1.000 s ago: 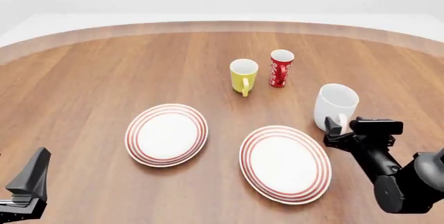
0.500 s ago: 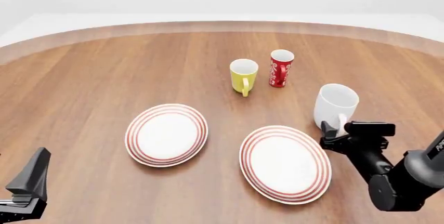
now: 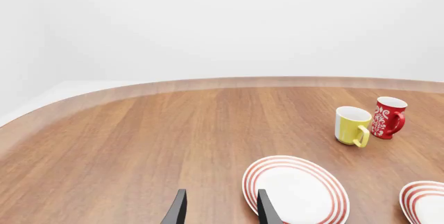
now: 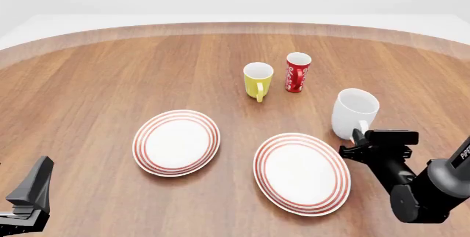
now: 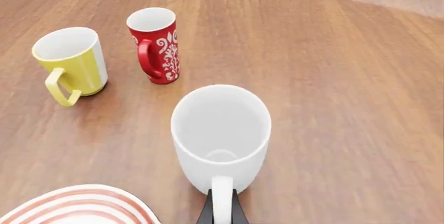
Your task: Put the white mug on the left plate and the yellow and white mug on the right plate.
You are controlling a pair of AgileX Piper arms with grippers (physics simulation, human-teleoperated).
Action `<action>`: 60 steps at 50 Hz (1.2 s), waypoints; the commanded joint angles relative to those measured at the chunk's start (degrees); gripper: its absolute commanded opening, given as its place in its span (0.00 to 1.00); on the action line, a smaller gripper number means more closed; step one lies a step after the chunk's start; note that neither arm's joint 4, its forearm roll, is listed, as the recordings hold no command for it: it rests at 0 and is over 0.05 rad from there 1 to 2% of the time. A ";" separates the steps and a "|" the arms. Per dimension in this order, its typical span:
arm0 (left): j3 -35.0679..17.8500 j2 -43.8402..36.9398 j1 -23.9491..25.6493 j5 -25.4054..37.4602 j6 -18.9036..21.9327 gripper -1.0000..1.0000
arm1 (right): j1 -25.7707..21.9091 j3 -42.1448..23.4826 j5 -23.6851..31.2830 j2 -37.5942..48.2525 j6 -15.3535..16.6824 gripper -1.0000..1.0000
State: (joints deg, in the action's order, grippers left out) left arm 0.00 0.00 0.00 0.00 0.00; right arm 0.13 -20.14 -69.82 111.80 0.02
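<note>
Right wrist view: right claw [image 5: 221,209] is pinching the white mug [image 5: 220,133] handle, mug standing right of the right plate [image 4: 302,172]. Lift vertically, avoiding tipping, then carry left.

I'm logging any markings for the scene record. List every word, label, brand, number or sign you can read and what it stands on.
Right arm, by the frame's right edge in the front view: any lettering there is not readable.
Red mug: white ornamental pattern only, no letters.
White mug, yellow and white mug, both plates: no text; the plates carry only red rings.
</note>
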 commanded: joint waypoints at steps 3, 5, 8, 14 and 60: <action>0.00 0.00 0.00 0.00 0.00 1.00 | -0.02 0.41 0.02 -0.63 -0.06 0.00; 0.00 0.00 0.00 0.00 0.00 1.00 | 0.04 0.77 0.06 -1.42 0.03 0.00; 0.00 0.00 0.00 0.00 0.00 1.00 | 0.00 1.02 0.12 -2.02 0.28 0.00; 0.00 0.00 0.00 0.00 0.00 1.00 | -0.07 1.62 0.22 -3.82 0.80 0.00; 0.00 0.00 0.00 0.00 0.00 1.00 | -5.59 2.96 20.21 -34.32 4.75 0.00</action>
State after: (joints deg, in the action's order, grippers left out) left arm 0.00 0.00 0.00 0.00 0.00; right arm -3.79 -16.76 -54.44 84.11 4.22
